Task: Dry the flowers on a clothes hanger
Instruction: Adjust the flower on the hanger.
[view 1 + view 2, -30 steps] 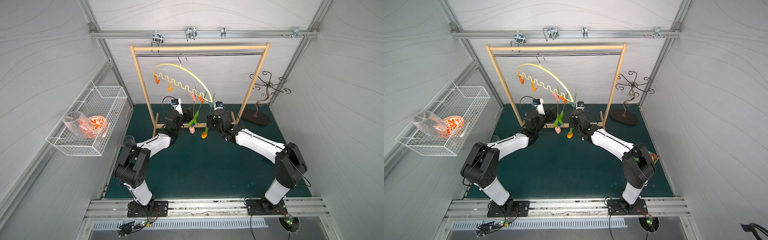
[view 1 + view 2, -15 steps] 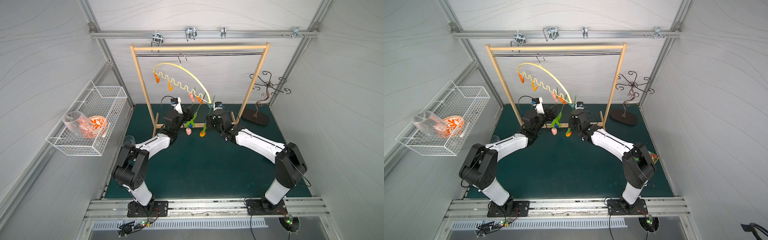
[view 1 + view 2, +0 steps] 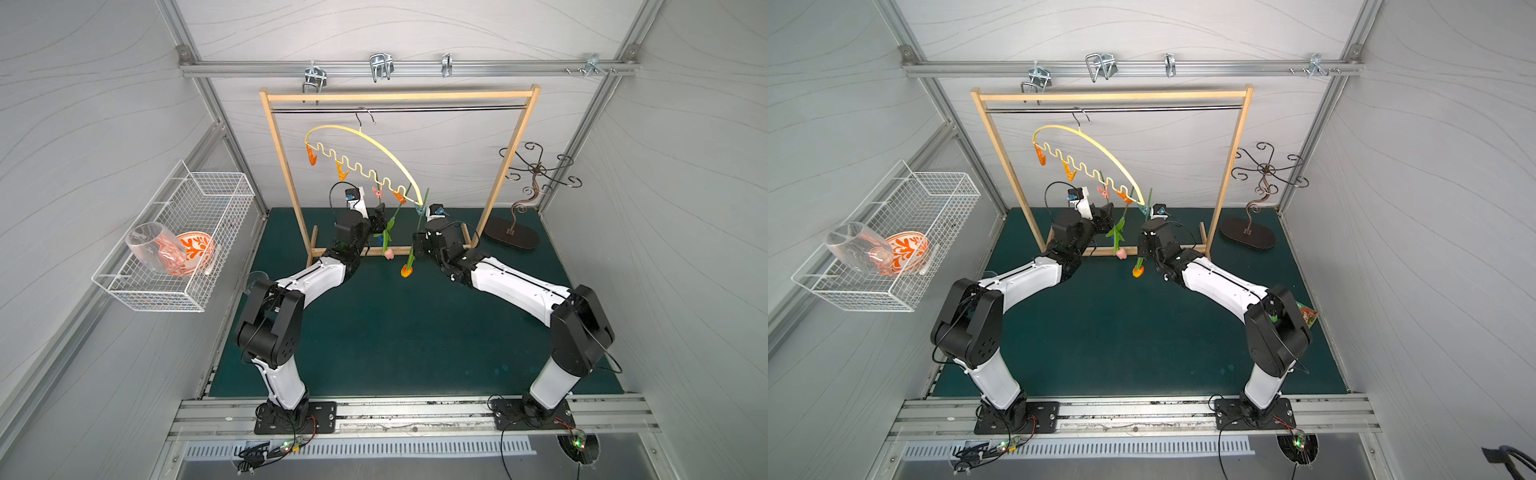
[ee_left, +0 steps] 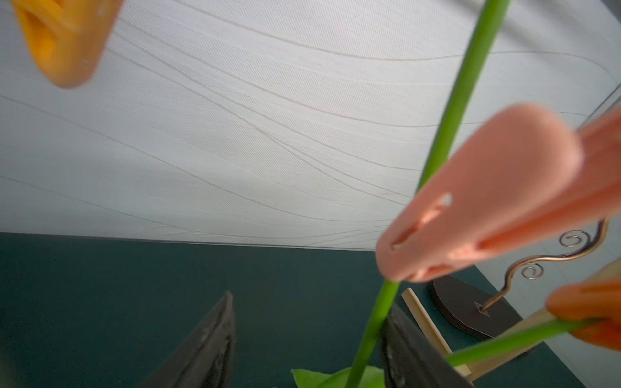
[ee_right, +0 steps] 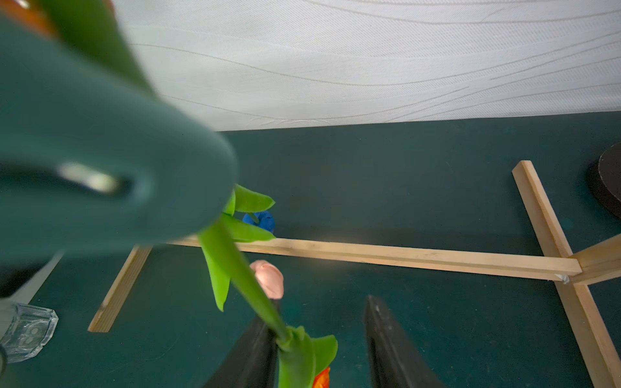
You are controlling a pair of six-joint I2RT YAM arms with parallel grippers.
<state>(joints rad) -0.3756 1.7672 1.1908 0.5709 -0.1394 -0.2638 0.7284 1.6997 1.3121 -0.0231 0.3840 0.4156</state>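
Note:
The pale yellow clothes hanger (image 3: 374, 143) (image 3: 1100, 145) hangs tilted from the rack's rod. A pink tulip (image 3: 388, 253) (image 5: 268, 278) hangs head-down from the pink pin (image 3: 400, 196) (image 4: 584, 315). An orange-yellow tulip (image 3: 406, 271) (image 3: 1138, 271) hangs from the teal pin (image 3: 419, 210) (image 5: 100, 168). A blue tulip head (image 5: 260, 220) shows beyond them. My left gripper (image 3: 380, 218) (image 4: 309, 336) is open, with a green stem (image 4: 447, 117) resting against one finger and running up past the pink pin (image 4: 487, 201). My right gripper (image 3: 417, 245) (image 5: 322, 342) is open beside the orange-yellow tulip's stem.
The wooden rack (image 3: 399, 97) stands at the back, its base bar (image 5: 403, 255) on the green mat. A dark scrolled stand (image 3: 513, 237) is at the back right. A wire basket (image 3: 174, 249) hangs on the left wall. A small glass piece (image 5: 27, 332) sits by the left arm.
The hanging pink tulip swung slightly left and back again. The left jaws have narrowed a little. Both arms have barely shifted.

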